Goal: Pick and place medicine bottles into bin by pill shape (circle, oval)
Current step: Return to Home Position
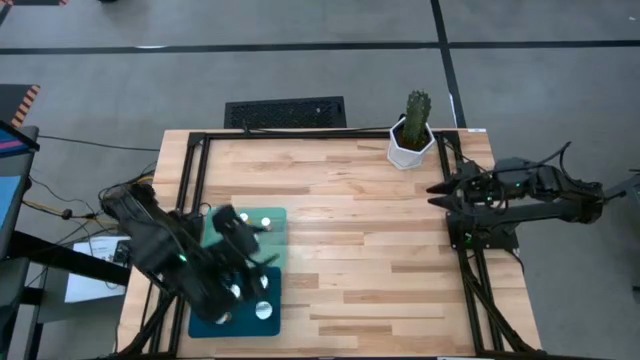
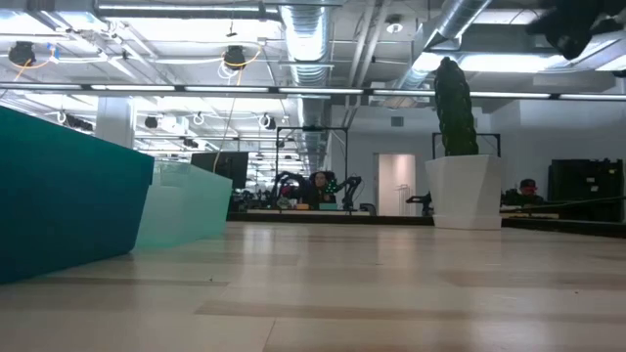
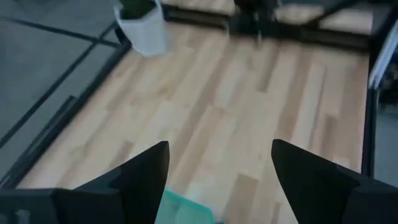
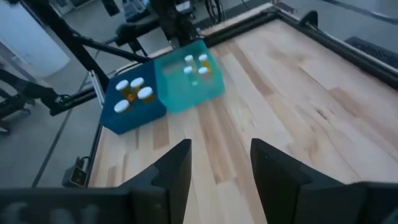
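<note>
Two bins stand side by side at the table's near left: a dark blue bin (image 4: 134, 102) and a light teal bin (image 4: 189, 78). Each holds several medicine bottles, white caps up, in the blue one (image 4: 145, 93) and in the teal one (image 4: 188, 60). My left gripper (image 1: 250, 228) hovers above the bins, open and with nothing between its fingers (image 3: 221, 149). My right gripper (image 1: 437, 190) waits raised at the table's right edge, also open and with nothing in it (image 4: 221, 146), facing the bins across the table.
A white pot with a green cactus (image 1: 410, 140) stands at the far edge, right of the middle. A black frame (image 1: 190, 180) runs along the table's sides. A dark grille (image 1: 285, 112) lies beyond the far edge. Bare wood (image 1: 370, 250) spans the middle.
</note>
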